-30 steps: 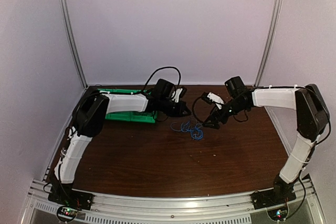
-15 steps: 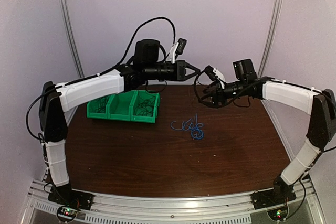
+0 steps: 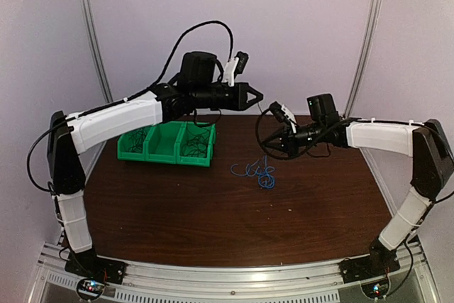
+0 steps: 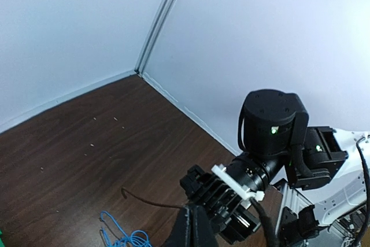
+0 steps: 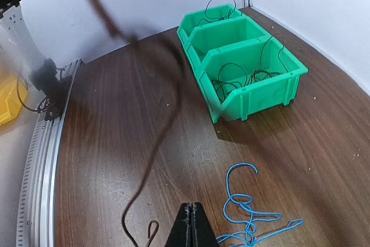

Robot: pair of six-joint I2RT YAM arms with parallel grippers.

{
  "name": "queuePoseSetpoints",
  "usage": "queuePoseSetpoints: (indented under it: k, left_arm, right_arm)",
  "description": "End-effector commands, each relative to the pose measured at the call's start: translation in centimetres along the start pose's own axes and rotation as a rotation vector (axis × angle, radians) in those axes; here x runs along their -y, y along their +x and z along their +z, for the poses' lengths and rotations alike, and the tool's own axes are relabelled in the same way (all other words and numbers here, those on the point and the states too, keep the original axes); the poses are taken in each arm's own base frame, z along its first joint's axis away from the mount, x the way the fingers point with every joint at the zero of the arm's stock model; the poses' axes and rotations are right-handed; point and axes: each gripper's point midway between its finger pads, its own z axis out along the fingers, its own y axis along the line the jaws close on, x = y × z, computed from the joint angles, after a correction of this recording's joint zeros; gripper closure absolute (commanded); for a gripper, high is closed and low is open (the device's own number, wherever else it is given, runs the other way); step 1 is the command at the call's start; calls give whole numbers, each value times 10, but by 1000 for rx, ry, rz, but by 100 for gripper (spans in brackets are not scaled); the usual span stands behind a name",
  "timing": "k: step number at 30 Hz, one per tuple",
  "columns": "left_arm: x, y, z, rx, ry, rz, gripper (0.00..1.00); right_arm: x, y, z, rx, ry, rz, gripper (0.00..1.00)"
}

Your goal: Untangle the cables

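Note:
A thin black cable [image 3: 257, 133] hangs in a loop between my two grippers, above the table. My left gripper [image 3: 257, 97] is raised high and shut on it near one end. That short end [image 4: 150, 202] sticks out beside the closed fingers [image 4: 193, 209]. My right gripper [image 3: 272, 144] is lower and shut. The black cable [image 5: 167, 114] runs down past the left of its tips [image 5: 192, 206], and nothing shows between them. A blue cable [image 3: 259, 173] lies loosely coiled on the table, apart from the black one and below the right gripper [image 5: 245, 212].
A green three-compartment bin [image 3: 164, 148] stands at the back left with thin black cables inside [image 5: 254, 93]. Light walls with metal posts close the back and sides. Brown tabletop [image 3: 213, 218] spreads in front of the blue cable.
The left arm swung up off the table and lifted the black cable. The right gripper rose with it, closed from wide open to shut, then dropped slightly.

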Motion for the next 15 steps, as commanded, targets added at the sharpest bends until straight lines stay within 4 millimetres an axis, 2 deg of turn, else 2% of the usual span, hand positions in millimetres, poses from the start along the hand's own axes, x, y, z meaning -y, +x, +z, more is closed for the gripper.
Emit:
queuePoseSetpoints:
  k: [1,7,9,13,14,15]
  left_arm:
    - [-5,-60,-49,168,-205,138,100]
    - [-38,-77,-93,232,-371,150,100]
    - [-46,-83,-108,249,-406,152,100]
    - [-64,-85,-126,243,-456,153,100]
    - [-67,-84,-128,238,-463,156,100]
    - [-71,-83,-129,229,-468,156,100]
  right_arm:
    - [-4,26,4,-42,-20,36,100]
    - [-1,55,8,-85,-12,86,100]
    - [3,59,9,-92,-6,96,100]
    - [4,55,11,-84,-24,100,99]
    - [0,51,10,-73,-52,97,94]
    - [-6,44,10,-60,-88,92,81]
